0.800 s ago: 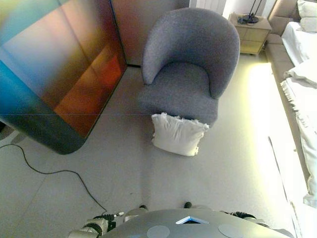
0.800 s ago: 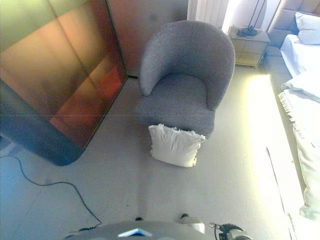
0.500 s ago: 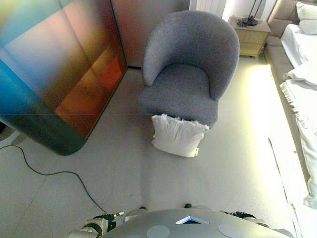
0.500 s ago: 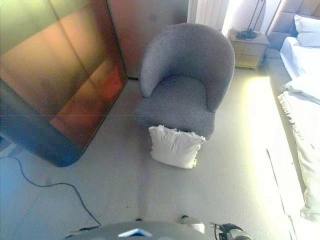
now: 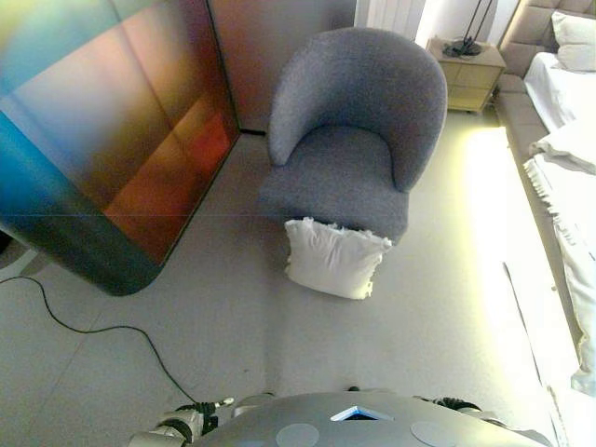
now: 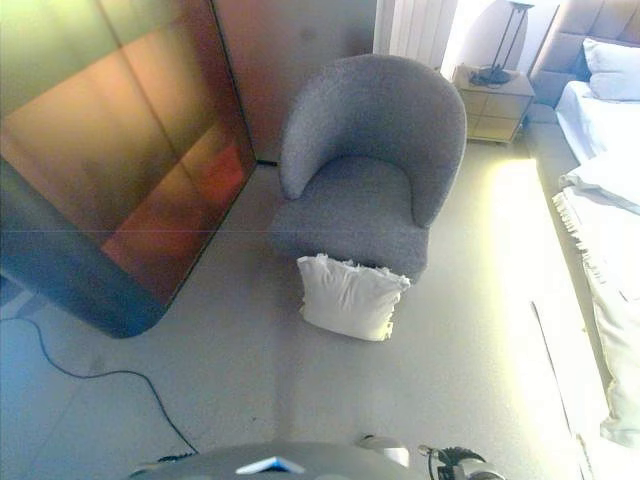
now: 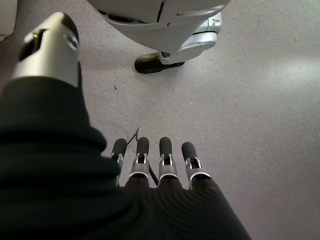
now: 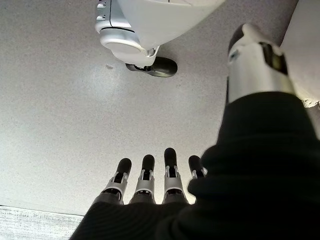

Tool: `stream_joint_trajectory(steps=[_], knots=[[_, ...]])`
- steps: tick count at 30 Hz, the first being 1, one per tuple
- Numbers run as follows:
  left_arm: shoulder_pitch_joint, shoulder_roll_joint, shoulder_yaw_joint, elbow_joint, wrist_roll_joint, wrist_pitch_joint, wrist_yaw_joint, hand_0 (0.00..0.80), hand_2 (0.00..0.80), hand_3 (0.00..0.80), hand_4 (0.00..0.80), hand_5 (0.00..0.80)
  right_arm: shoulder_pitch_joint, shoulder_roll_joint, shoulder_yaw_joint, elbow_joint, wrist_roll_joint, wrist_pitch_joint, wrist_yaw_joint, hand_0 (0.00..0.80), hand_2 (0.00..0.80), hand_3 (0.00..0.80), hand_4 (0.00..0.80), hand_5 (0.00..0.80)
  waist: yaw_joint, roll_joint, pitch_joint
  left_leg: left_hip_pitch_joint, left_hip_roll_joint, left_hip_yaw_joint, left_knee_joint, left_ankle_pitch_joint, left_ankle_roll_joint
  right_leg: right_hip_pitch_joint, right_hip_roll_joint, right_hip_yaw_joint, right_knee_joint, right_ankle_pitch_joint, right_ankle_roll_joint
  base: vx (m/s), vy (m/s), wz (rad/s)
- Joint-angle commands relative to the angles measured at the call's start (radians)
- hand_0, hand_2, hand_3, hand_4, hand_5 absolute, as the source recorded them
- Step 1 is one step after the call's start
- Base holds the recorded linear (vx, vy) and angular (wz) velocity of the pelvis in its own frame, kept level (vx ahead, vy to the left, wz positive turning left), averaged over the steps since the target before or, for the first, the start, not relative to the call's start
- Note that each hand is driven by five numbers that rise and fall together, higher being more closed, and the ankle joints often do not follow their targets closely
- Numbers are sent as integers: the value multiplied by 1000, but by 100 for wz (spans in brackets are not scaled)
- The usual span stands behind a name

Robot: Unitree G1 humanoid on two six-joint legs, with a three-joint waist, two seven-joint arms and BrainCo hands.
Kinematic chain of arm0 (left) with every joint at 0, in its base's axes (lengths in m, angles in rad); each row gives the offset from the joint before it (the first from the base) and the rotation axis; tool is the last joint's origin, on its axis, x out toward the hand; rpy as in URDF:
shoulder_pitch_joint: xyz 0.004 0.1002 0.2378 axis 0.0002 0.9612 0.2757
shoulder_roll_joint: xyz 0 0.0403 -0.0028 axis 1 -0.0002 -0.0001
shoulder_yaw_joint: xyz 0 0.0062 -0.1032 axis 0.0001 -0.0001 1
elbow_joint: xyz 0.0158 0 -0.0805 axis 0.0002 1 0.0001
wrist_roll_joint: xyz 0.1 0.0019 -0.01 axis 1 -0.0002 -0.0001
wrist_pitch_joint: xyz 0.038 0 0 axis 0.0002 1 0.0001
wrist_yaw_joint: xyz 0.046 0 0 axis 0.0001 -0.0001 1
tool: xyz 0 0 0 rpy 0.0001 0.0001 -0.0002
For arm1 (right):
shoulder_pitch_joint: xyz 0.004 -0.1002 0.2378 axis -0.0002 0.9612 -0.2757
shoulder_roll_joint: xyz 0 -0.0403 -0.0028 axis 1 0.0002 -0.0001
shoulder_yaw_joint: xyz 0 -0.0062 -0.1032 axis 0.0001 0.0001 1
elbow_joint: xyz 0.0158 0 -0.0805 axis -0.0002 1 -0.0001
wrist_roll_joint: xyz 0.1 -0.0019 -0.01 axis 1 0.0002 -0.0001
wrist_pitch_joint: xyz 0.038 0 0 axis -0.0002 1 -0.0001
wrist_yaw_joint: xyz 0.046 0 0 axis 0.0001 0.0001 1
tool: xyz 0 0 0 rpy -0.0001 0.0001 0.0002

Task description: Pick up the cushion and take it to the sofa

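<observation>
Your cushion (image 5: pixel 333 259) is a plump, off-white square with a short frayed fringe along its upper edge and soft creases across its face. It stands tilted on the pale floor (image 5: pixel 233 326), leaning against the near front of the grey armchair (image 5: pixel 358 130), touching the seat's front edge. A large dark panel (image 5: pixel 102 140) with a reddish sheen stands on the left, well apart from the cushion. On the far right you have a bedside cabinet (image 5: pixel 470 79) and, along the right edge, a bed with white bedding (image 5: pixel 573 186). Neither hand is near the cushion: your left hand (image 7: pixel 150 170) hangs over bare floor with its fingers straight and relaxed, holding nothing, and your right hand (image 8: pixel 155 182) is the same, fingers loose and empty above the floor.
</observation>
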Motion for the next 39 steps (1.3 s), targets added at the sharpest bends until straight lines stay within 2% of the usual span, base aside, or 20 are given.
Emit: stream_joint_trajectory(steps=[1,8,10,12,14,16,17,19,21,23,26,28,31,34,36,37,39], knots=[[-53,23,-21,60,11,12,0,0,0,0,0,0,-72,30,18,70,0,-4,-11,0,0,0,0,0,2,-47,27,27,-13,11,6,-115,46,0,-57,-5,3,-28,61,13,-95,1],[-53,23,-8,58,2,12,26,0,0,0,0,0,-79,27,22,68,3,2,-10,0,0,0,0,0,7,-53,30,38,3,-9,26,-108,40,9,-22,20,13,-51,31,13,-147,2],[-57,22,-4,57,-4,5,37,0,0,0,0,0,-85,25,24,66,10,4,-9,0,0,0,0,0,9,-64,37,6,15,-20,125,-127,35,-3,-19,28,40,-58,15,-40,-214,1],[-61,22,8,56,-5,-14,40,0,0,0,0,0,-101,17,25,64,11,9,-5,0,0,0,0,0,16,-85,60,-62,31,-31,311,-141,39,-24,-24,28,87,-66,-10,-64,-236,4],[-59,18,17,55,-21,-32,33,0,0,0,0,0,-115,4,33,52,17,28,0,0,0,0,0,0,28,-94,94,-154,46,-60,507,-97,50,-38,-18,38,131,-77,-44,-57,-227,-4],[-55,14,19,51,-27,-36,22,0,0,0,0,0,-118,-5,37,50,17,35,13,0,0,0,0,0,40,-90,116,-226,37,-85,600,-71,52,-33,-8,52,153,-83,-59,-10,-134,-30],[-52,10,19,50,-47,-39,24,0,0,0,0,0,-119,-11,37,50,21,32,14,0,0,0,0,0,55,-82,134,-257,7,-110,599,-68,53,-16,-2,61,161,-93,-57,22,-45,-31],[-50,9,31,50,-43,-41,24,0,0,0,0,0,-125,-15,33,52,21,24,16,0,0,0,0,0,73,-67,144,-285,-28,-128,526,-35,43,2,13,72,162,-112,-53,74,-15,-24],[-41,12,31,45,-37,-49,27,0,0,0,0,0,-126,-20,22,59,33,12,13,0,0,0,0,0,86,-47,148,-293,-42,-123,408,6,29,45,35,87,143,-135,-49,193,13,-29],[-32,14,27,42,-31,-52,26,0,0,0,0,0,-122,-21,17,61,36,3,13,0,0,0,0,0,96,-30,143,-293,-44,-129,275,55,14,89,54,101,127,-155,-46,281,51,-25],[-7,15,25,44,-29,-63,19,0,0,0,0,0,-116,-19,20,65,23,-2,13,0,0,0,0,0,123,-11,126,-310,-46,-189,96,132,-5,177,74,175,100,-201,-44,396,56,-27],[5,7,25,51,-21,-70,22,0,0,0,0,0,-113,-16,30,75,32,10,10,0,0,0,0,0,138,-4,112,-330,-36,-216,6,151,-19,216,84,224,96,-233,-47,455,55,-59],[21,-3,29,52,-23,-75,10,0,0,0,0,0,-108,-15,25,86,27,15,8,0,0,0,0,0,141,1,103,-354,-13,-228,6,128,-22,243,81,254,109,-275,-47,421,82,-8],[28,-7,30,54,-41,-71,7,0,0,0,0,0,-107,-17,23,95,-3,29,12,0,0,0,0,0,140,12,95,-366,29,-224,6,130,-24,254,73,264,139,-328,-50,490,159,-28],[21,-4,31,53,-51,-55,6,0,0,0,0,0,-108,-13,23,94,-5,35,3,0,0,0,0,0,140,8,92,-357,41,-217,6,111,-15,252,50,257,167,-339,-41,535,240,-49],[14,0,32,56,-49,-48,4,0,0,0,0,0,-108,-11,20,95,10,37,-4,0,0,0,0,0,137,6,91,-359,45,-193,16,113,-12,251,38,245,192,-347,-35,542,291,-63],[4,10,37,67,-29,-54,-2,0,0,0,0,0,-98,-3,8,92,31,39,-6,0,0,0,0,0,137,-2,88,-389,35,-182,88,115,-4,253,20,235,241,-350,-21,520,261,-56]])
